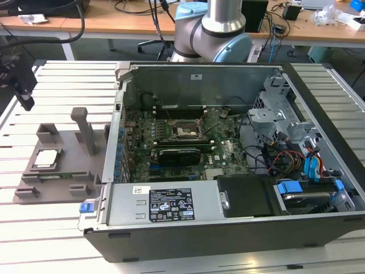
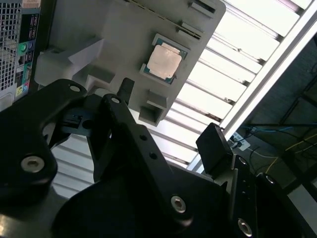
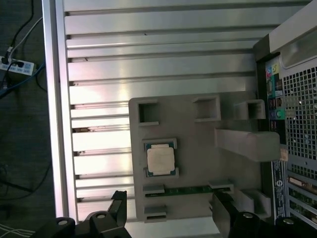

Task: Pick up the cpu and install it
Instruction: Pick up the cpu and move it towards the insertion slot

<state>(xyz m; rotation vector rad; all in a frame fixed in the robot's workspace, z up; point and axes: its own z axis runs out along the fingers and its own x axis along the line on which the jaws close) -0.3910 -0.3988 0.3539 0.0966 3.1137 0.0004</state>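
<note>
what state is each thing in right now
computer case: on its side, side panel off, inside exposed
socket: inside the computer case, appears empty
grey tray: flat on the slatted table, beside the computer case
cpu: lying flat in a recess of the grey tray, not held
gripper: open, empty, above the grey tray

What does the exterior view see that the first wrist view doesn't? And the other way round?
Exterior view adds: inside the open computer case, its motherboard and black socket, plus the arm's base. First wrist view adds: the case's back ports and a power strip on the floor. Both: the cpu lying in the grey tray, and the open gripper.
</note>
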